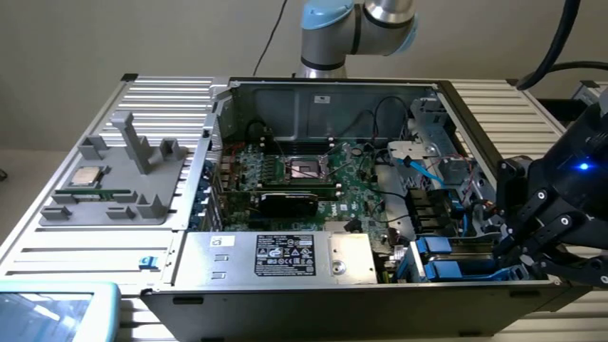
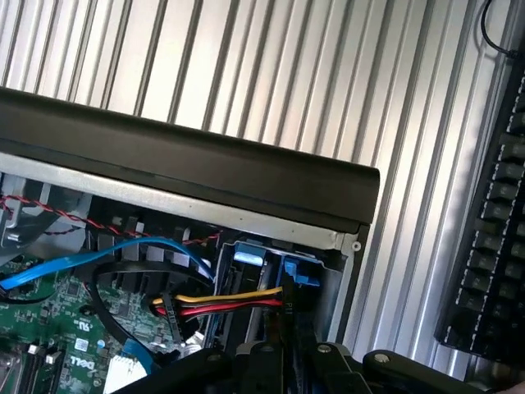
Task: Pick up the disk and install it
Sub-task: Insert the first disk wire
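Gripper: black, jointed metal at lower right; jaws drawn together, any grip unclear.
Disk: blue plastic rails and tabs in the lower-right drive bay of the case, just beside the jaws; long axis and heading could not be told.
Power supply: silver box, lower centre.
Motherboard: green, centre.
Desk: ribbed aluminium, upper right.

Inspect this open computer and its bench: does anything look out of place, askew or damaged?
Nothing looks spilled or damaged. A few parts seem out of place: a small blue clip lies loose on the bench, and the processor chip and a green memory module lie outside the computer case, on the grey fixture at the exterior view's left, while the board's socket looks empty.
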Robot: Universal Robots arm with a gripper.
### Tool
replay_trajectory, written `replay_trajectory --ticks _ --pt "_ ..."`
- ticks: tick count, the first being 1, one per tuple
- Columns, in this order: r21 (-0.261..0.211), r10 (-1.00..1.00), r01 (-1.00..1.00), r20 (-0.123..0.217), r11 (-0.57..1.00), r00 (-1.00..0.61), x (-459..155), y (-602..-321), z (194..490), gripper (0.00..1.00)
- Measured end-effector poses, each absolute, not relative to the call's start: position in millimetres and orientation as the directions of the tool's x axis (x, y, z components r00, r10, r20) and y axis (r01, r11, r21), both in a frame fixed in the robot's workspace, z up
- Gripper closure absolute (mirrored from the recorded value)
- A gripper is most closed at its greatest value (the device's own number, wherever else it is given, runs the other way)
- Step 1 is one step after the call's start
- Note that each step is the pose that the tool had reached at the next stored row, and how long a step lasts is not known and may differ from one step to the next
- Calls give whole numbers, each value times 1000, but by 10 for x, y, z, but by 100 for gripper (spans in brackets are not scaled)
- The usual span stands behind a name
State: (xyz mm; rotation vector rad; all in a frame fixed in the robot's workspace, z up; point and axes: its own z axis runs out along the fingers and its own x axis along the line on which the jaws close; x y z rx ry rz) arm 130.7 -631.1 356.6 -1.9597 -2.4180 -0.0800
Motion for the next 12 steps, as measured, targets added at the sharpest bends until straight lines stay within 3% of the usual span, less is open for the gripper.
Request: replay_trajectory --ticks 4,12 --pt "6 980 981 57 192 -192 1305 -6311 3567 84" --pt "-80 988 987 72 140 -134 1305 -6311 3566 84"
